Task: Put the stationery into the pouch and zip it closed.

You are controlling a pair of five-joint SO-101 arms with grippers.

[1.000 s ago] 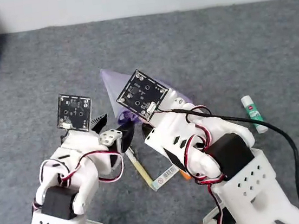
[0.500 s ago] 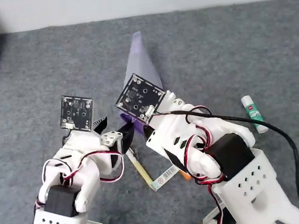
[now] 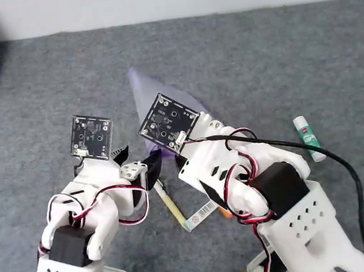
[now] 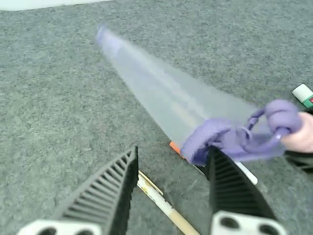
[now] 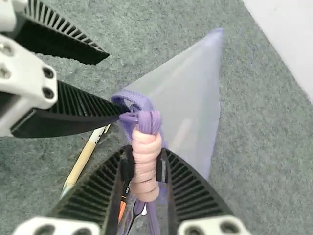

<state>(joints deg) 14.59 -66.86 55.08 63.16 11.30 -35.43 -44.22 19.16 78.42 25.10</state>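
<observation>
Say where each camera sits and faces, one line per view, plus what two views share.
High view: fixed overhead, facing down at grey carpet; both white arms show.
Left wrist view: faces the translucent purple pouch past the open left hand.
Right wrist view: faces that pouch past the right hand, shut on its pink zipper pull.
Shared: the pouch.

The pouch (image 3: 164, 97) stretches away from the arms over the table (image 3: 258, 53), its near end pinched in the right gripper (image 5: 144, 152); the left gripper (image 4: 173, 154) sits just left of that end, jaws spread; the pencil (image 3: 169, 204) lies between the arms, nearer their bases; the glue stick (image 3: 308, 138) lies well apart to the right.
</observation>
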